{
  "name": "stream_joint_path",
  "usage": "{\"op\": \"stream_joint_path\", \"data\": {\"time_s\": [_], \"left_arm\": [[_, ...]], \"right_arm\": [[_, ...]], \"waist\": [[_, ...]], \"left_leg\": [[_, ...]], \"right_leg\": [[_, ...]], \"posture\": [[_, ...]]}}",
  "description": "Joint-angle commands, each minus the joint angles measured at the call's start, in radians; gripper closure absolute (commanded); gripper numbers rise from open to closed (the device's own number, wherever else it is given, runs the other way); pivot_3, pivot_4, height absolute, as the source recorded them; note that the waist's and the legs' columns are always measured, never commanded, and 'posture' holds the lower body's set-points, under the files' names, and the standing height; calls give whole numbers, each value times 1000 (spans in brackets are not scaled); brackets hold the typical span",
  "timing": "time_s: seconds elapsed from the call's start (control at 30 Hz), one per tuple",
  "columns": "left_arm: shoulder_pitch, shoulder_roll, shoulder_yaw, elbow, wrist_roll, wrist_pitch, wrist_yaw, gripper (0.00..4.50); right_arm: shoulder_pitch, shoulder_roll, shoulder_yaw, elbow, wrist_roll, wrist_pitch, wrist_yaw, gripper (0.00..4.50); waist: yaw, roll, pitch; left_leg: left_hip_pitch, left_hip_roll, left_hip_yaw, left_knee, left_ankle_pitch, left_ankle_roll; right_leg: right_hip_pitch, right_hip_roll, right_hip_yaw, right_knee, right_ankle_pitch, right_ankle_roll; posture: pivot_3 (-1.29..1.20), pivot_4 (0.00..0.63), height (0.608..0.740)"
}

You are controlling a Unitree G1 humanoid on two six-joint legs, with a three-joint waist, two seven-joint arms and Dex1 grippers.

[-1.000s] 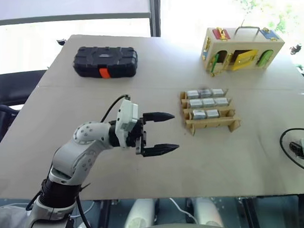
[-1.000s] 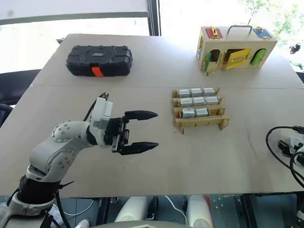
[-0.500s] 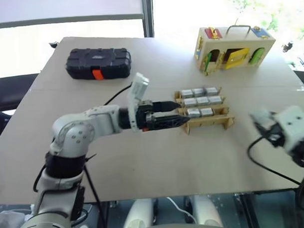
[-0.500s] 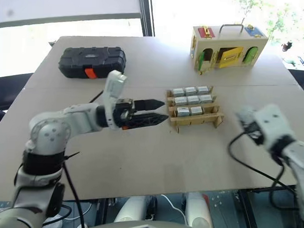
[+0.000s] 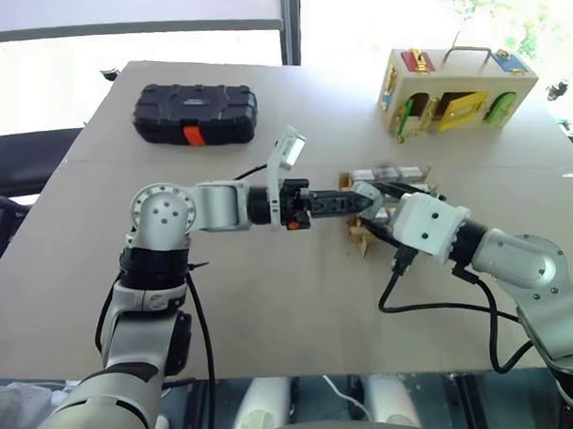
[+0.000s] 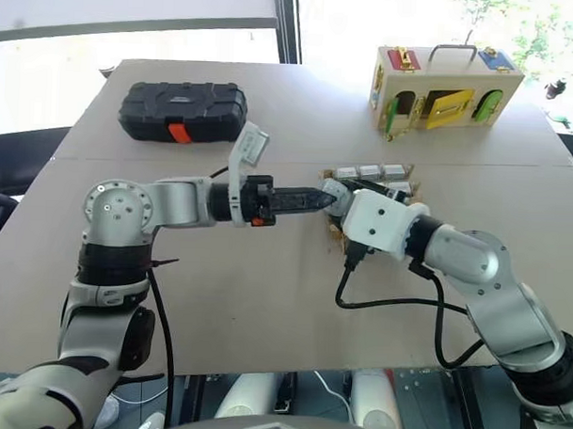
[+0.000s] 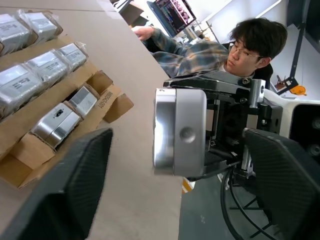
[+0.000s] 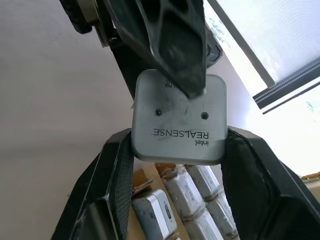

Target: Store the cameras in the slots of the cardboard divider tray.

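Note:
My right gripper (image 8: 177, 136) is shut on a silver-grey camera (image 8: 177, 117), its fingers pressing the two sides. It holds the camera in the air just in front of the cardboard divider tray (image 7: 107, 100). My left gripper (image 7: 177, 135) reaches in from the left and stands open around the same camera (image 7: 180, 132), with a gap on each side. In the head views the two grippers meet at the tray's near-left corner (image 5: 361, 242). Several cameras (image 7: 55, 122) sit in the tray's slots.
A black case with an orange latch (image 5: 196, 112) lies at the table's far left. A pale wooden box with coloured doors (image 5: 456, 89) stands far right. A black cable (image 5: 434, 309) loops under my right arm. A person (image 7: 215, 50) sits off to the side of the table.
My right arm swung in from the table's right edge, carrying the camera up to the left gripper. The left gripper rolled, pushed toward the tray, and its fingers narrowed around the camera.

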Motion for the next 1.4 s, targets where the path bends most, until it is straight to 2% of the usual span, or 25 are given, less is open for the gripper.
{"op": "stream_joint_path", "data": {"time_s": [0.03, 0.13, 0.27, 0.3, 0.33, 0.4, 0.43, 0.5, 0.57, 0.6, 0.67, 0.8, 0.97, 1.13, 1.4], "left_arm": [[-33, -8, 10, -16, 7, 4, -7, 2294], [-46, -4, 5, -2, 21, 14, -26, 3662], [-62, -14, -1, 1, 48, 14, -50, 3714], [-67, -16, -4, 3, 61, 9, -58, 3714], [-78, -19, -8, 11, 77, 3, -67, 3714], [-113, -17, -38, 29, 136, -35, -126, 3714], [-142, -17, -68, 47, 184, -71, -170, 3714], [-201, -24, -136, 105, 285, -151, -266, 3714], [-275, -35, -312, 187, 477, -327, -445, 3714], [-321, -63, -395, 273, 578, -428, -523, 3714], [-401, -131, -485, 457, 725, -599, -628, 3714], [-540, -281, -514, 806, 899, -834, -735, 3714], [-672, -458, -485, 1169, 1082, -1092, -647, 3714], [-695, -524, -444, 1293, 1196, -1189, -597, 3714], [-693, -537, -457, 1339, 1369, -1233, -618, 3714]], "right_arm": [[-29, 13, 0, -26, -13, -13, 4, 2272], [-32, 20, 3, -33, -17, -4, 4, 2272], [-27, 41, -20, -46, 24, 45, 10, 2272], [-25, 44, -27, -48, 30, 51, 9, 1357], [-15, 44, -43, -50, 33, 54, 6, 1044], [42, 49, -125, -56, 61, 82, -11, 118], [95, 57, -199, -56, 95, 110, -15, 46], [201, 51, -339, -43, 163, 116, 14, 46], [292, 57, -562, 39, 330, 60, 133, 46], [315, 33, -652, 92, 401, 53, 203, 46], [318, -19, -746, 178, 481, 42, 294, 46], [286, -97, -797, 311, 525, -7, 371, 46], [266, -150, -811, 391, 511, -68, 372, 46], [334, -131, -813, 342, 511, -94, 348, 46], [481, -138, -889, 288, 523, -102, 356, 46]], "waist": [[4, 0, 0], [6, 0, 0], [6, 0, 0], [6, 0, 0], [7, 0, 0], [10, 0, 0], [16, -1, 0], [30, -1, 0], [33, -1, 0], [37, -1, 0], [34, 0, 0], [19, 0, 0], [8, 0, 1], [10, 1, 1], [10, 1, 0]], "left_leg": [[0, 0, 0, 0, 0, 0], [1, 0, 0, 0, 0, 0], [2, 0, 0, 0, 1, -1], [2, 0, 0, 0, 1, -1], [2, 0, 0, 0, 1, -1], [2, 0, 0, 0, 1, -1], [1, 0, 0, 1, 1, -1], [-1, -1, -2, 1, 1, -1], [-1, -5, -1, 1, 0, 0], [-1, -7, 0, 0, 0, 0], [0, -9, 2, 1, -1, 2], [1, -7, 3, 1, -6, 12], [-1, -6, 3, -1, -9, 16], [-4, -5, 2, -1, -11, 19], [-8, -5, 2, 4, -11, 20]], "right_leg": [[0, 0, 0, 1, 0, 0], [0, 1, 0, 2, 0, 0], [0, 1, 0, 3, 0, -1], [0, 1, 1, 3, 0, -1], [0, 1, 0, 3, 0, 0], [0, 1, 0, 3, 0, 0], [0, 1, 0, 3, 0, 0], [1, 1, -2, 1, 0, 0], [1, 0, -1, -1, 0, 0], [2, 0, -1, -2, 0, 0], [4, -1, 0, -5, 0, -1], [6, 1, 2, -11, -1, -2], [5, 2, 2, -11, 1, 3], [1, 1, 2, -11, 1, 3], [-1, -1, 2, -11, 3, 7]], "posture": [[0, 150, 740], [0, 150, 740], [0, 150, 740], [0, 150, 740], [0, 150, 740], [0, 150, 740], [0, 150, 740], [0, 150, 740], [0, 150, 740], [0, 150, 740], [0, 150, 740], [0, 150, 740], [0, 150, 740], [0, 150, 740], [0, 150, 740]]}}
